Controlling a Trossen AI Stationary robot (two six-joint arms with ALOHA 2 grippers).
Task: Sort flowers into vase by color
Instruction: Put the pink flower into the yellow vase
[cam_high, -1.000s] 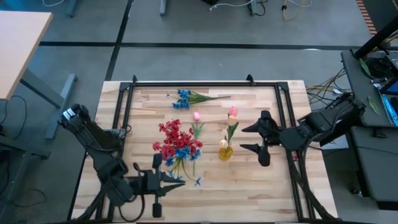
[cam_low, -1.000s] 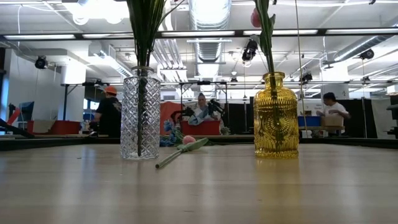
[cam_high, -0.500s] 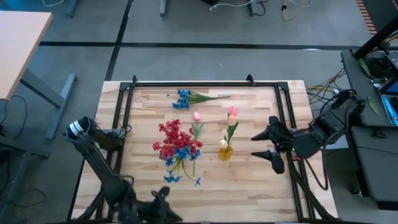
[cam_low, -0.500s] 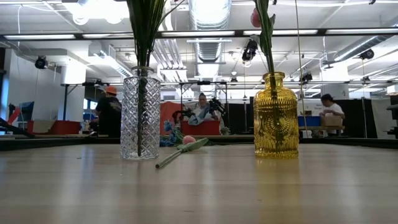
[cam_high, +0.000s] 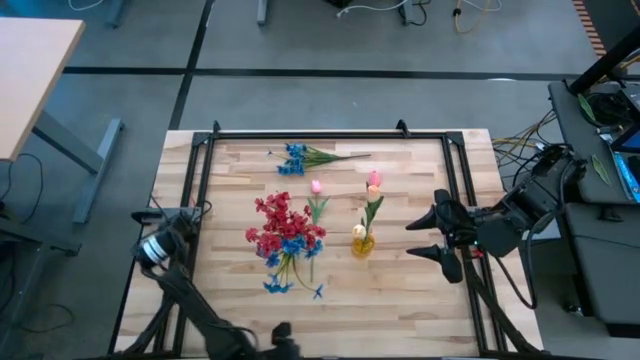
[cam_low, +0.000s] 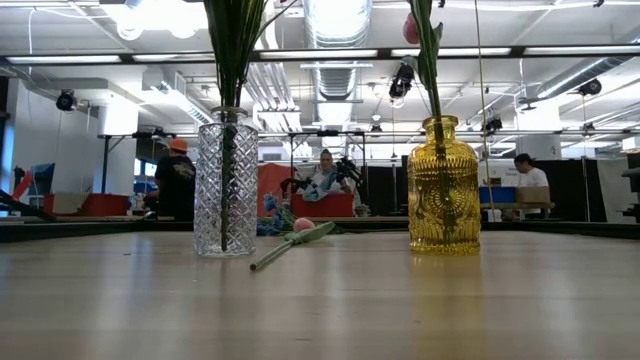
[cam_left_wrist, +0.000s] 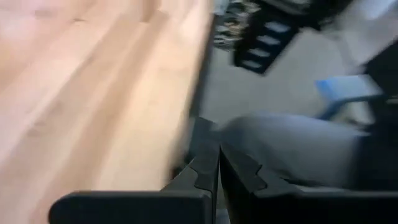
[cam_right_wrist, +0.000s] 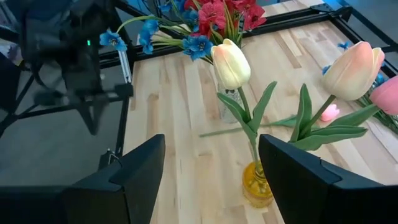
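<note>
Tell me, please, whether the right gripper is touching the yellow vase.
Apart. The high view shows bare table between the open right gripper and the yellow vase; the right wrist view shows the vase ahead of the spread fingers, not between them.

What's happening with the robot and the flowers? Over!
Right gripper open, empty, beside yellow vase of tulips. Left gripper shut, empty, at edge of table. Blue spray and pink tulip lying loose. Nothing in the way.

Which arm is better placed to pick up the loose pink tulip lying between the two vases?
Right, probably. The right gripper is open over the table beside the yellow vase, facing the pink tulip. The left gripper is shut, off the table's edge.
</note>
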